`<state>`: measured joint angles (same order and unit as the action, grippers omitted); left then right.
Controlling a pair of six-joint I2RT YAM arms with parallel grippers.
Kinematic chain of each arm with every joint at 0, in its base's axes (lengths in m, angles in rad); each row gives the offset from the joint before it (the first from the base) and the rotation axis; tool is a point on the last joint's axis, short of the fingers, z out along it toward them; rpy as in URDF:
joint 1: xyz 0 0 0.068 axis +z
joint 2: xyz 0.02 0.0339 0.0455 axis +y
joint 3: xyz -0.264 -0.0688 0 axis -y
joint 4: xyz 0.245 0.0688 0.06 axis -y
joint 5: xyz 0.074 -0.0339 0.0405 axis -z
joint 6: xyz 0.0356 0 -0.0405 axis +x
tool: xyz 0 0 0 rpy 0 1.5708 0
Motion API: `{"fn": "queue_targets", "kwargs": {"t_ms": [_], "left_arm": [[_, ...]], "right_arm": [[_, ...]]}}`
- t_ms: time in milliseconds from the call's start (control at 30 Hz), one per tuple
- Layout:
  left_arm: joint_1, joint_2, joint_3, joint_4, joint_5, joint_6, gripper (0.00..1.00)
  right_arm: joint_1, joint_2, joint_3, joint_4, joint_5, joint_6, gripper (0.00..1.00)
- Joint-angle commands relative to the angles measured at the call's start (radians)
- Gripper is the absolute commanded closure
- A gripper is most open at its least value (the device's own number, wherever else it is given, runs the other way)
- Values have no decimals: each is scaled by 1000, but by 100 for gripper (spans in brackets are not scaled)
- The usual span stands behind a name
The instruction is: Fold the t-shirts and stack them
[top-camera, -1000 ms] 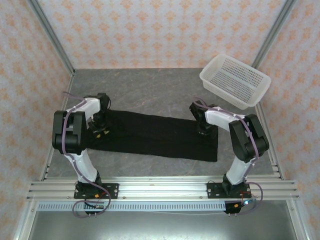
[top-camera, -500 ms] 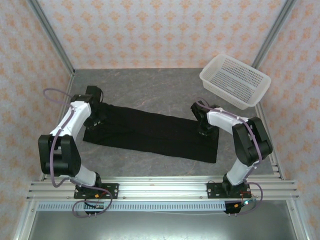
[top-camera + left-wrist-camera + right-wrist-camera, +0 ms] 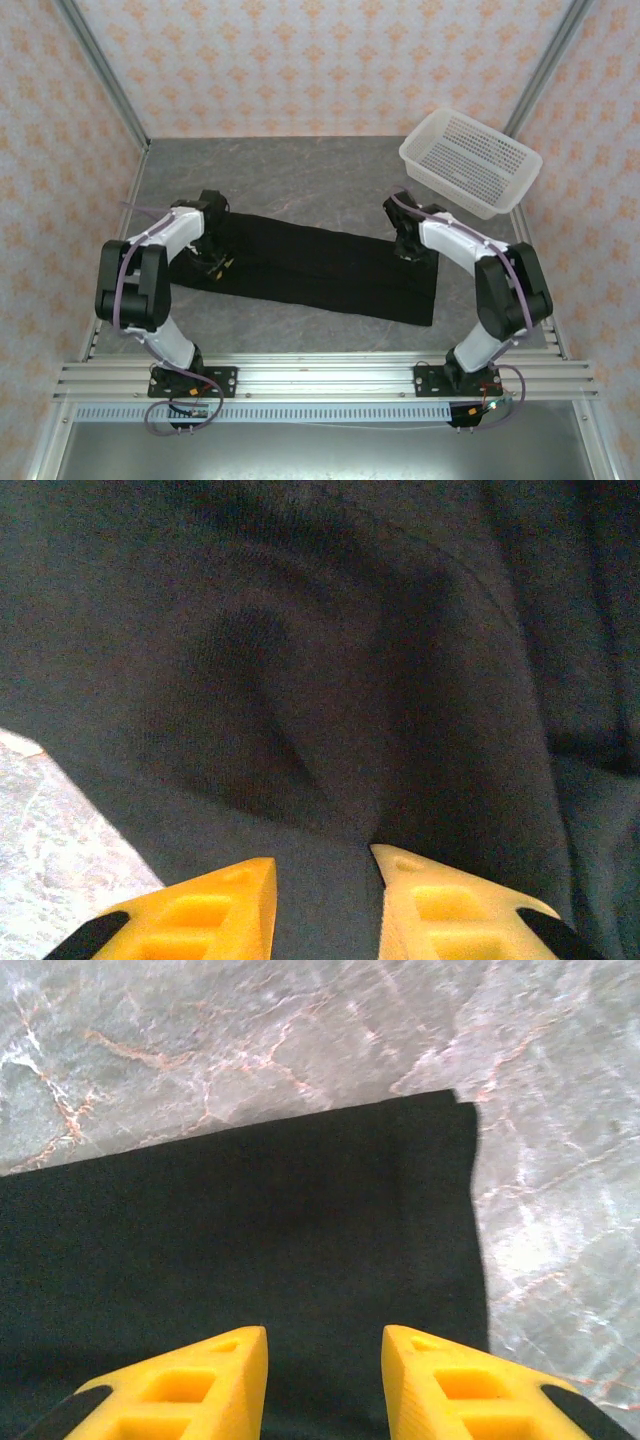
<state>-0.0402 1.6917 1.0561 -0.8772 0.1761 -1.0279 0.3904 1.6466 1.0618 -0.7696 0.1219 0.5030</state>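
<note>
The black t-shirt (image 3: 320, 268) lies folded into one long strip across the middle of the table, plain black side up. My left gripper (image 3: 213, 262) hovers low over its left end. In the left wrist view the yellow fingers (image 3: 225, 905) stand slightly apart over wrinkled black cloth (image 3: 300, 650), and my left gripper (image 3: 322, 862) has nothing clamped in it. My right gripper (image 3: 410, 246) is over the strip's far right corner. In the right wrist view my right gripper (image 3: 325, 1338) is open above the flat cloth (image 3: 250, 1230), close to the cloth's right edge.
A white perforated basket (image 3: 470, 161) stands tilted at the back right corner. The grey marbled tabletop (image 3: 300, 175) is bare behind the shirt and shows past its edges (image 3: 200, 1040). Metal rails run along the near edge (image 3: 320, 378).
My left arm reached out to the shirt's far left end, then drew back over the left end, its fingers narrowing. The right gripper edged toward the far corner.
</note>
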Motion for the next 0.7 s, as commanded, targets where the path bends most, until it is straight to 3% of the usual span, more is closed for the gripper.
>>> {"fn": "queue_targets", "kwargs": {"t_ms": [0,233,367,667], "left_arm": [[1,72,62,29,-38,-44,70],[0,364,391,-25,-49,90,68],[-15,570,703,-73,11,169,68],[-141,1010,1432,-154,131,173,67]], "right_arm": [[-14,84,18,-7,-40,-13,65],[-30,78,-60,-110,9,173,65],[-14,-8,-161,-110,-83,301,65],[209,-107,-285,-57,-277,559,65]]}}
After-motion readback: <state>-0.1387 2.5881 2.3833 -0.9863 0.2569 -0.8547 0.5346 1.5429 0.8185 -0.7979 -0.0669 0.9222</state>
